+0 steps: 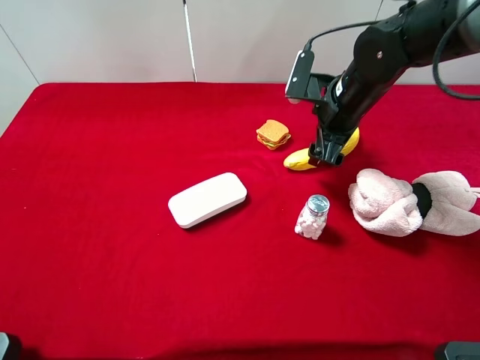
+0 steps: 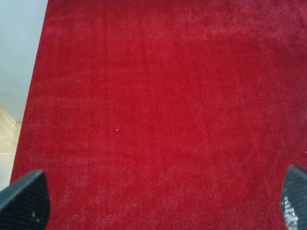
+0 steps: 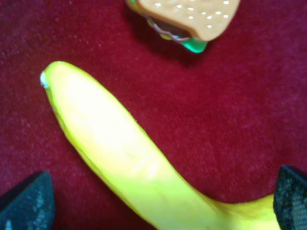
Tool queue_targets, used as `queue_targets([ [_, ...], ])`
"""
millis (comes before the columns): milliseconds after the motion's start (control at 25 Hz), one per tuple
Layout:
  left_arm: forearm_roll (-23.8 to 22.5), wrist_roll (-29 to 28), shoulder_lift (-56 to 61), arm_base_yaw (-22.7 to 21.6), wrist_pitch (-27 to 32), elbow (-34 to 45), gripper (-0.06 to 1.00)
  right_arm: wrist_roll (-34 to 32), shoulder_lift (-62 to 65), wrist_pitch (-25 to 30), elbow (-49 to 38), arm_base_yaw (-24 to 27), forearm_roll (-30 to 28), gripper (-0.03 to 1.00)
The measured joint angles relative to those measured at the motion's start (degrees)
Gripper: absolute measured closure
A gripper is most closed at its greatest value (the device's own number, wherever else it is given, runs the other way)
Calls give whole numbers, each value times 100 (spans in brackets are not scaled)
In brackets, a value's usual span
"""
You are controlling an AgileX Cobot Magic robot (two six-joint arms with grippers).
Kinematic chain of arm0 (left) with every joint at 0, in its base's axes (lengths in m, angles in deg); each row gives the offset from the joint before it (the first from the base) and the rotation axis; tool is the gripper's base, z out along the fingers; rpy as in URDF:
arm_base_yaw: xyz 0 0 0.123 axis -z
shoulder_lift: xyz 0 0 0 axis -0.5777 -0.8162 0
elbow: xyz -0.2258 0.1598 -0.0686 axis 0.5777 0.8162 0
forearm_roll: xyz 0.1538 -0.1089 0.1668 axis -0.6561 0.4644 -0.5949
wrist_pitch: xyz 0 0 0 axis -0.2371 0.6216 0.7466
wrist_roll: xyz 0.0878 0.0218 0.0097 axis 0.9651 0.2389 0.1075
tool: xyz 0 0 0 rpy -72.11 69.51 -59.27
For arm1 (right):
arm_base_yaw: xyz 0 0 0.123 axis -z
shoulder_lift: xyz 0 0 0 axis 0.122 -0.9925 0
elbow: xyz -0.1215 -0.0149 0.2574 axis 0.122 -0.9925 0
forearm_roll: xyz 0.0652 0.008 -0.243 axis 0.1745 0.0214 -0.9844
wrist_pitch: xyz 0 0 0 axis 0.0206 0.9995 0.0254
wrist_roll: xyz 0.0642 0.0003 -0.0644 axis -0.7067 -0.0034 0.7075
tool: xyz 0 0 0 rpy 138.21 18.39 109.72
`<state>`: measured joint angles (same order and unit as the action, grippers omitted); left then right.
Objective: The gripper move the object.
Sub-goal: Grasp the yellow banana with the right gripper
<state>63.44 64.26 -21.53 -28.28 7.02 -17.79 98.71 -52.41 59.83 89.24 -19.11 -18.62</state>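
The yellow banana (image 1: 301, 160) lies on the red cloth at the right of the middle, just right of the small orange sandwich toy (image 1: 273, 134). My right gripper (image 1: 324, 154) hangs low over the banana's middle and hides part of it. In the right wrist view the banana (image 3: 115, 153) runs between the two black fingertips (image 3: 26, 203), which stand wide apart, so this gripper (image 3: 158, 203) is open. The sandwich toy (image 3: 192, 17) shows just beyond the banana's tip. My left gripper (image 2: 158, 201) is open and empty over bare red cloth; it does not show in the exterior view.
A white rounded case (image 1: 208, 199) lies left of centre. A small clear jar with a metal lid (image 1: 313, 217) stands in front of the banana. A pink plush toy (image 1: 416, 202) lies at the right. The red cloth's edge (image 2: 36, 96) shows by the left gripper.
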Motion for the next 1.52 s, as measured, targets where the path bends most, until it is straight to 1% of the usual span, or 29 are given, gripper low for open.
queue_targets([
  [840,0,0,0,0,0,0,-1,5,-600,-158,0,0,0,27],
  [1520,0,0,0,0,0,0,-1,9,-662,-140,36,0,0,27],
])
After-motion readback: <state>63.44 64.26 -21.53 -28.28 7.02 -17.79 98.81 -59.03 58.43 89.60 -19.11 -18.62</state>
